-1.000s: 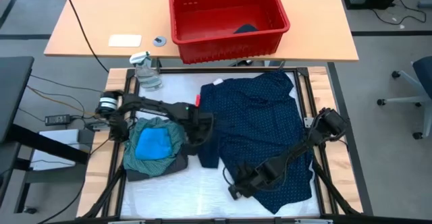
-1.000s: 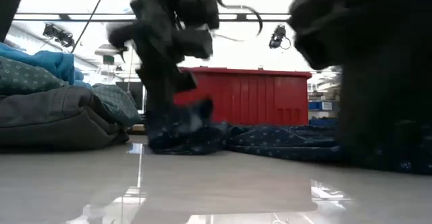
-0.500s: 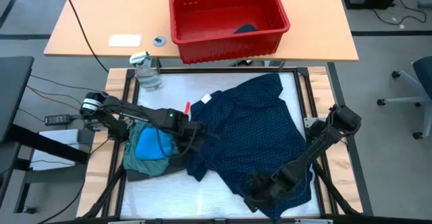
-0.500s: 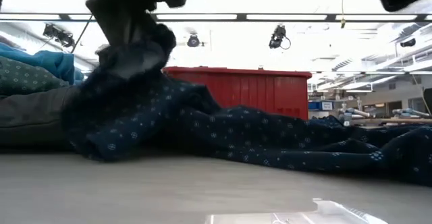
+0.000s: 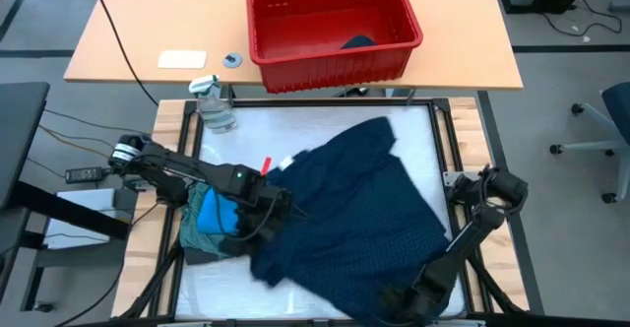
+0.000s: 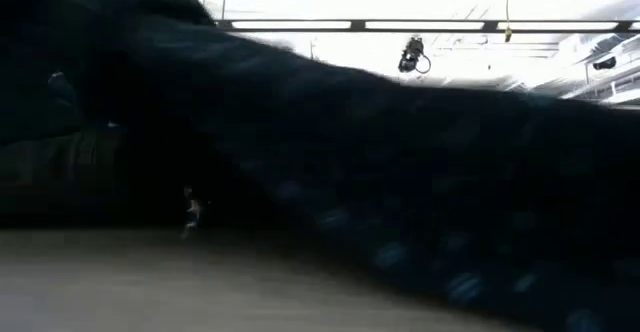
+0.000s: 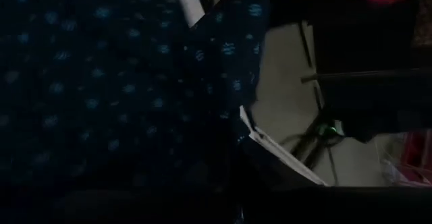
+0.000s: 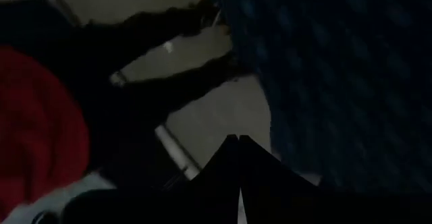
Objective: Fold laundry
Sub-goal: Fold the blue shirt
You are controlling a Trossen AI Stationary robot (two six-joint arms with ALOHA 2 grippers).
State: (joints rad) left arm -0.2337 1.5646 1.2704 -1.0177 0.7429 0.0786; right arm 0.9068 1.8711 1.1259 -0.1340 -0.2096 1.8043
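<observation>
While navy dotted piece blocks low camera | red bin hidden beyond

Navy dotted piece fills most of the left wrist view, its cloth dark with small pale-blue marks. Beside its edge lies pale floor, crossed by a dark frame bar, with a white sheet's corner just beside the cloth

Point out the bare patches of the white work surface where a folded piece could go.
Bare: the strip behind the navy dotted piece, between spray bottle and frame; a small front-left patch below the pile. Crowded: middle and front right, under the shirt and both hands, left hand and right hand.
</observation>
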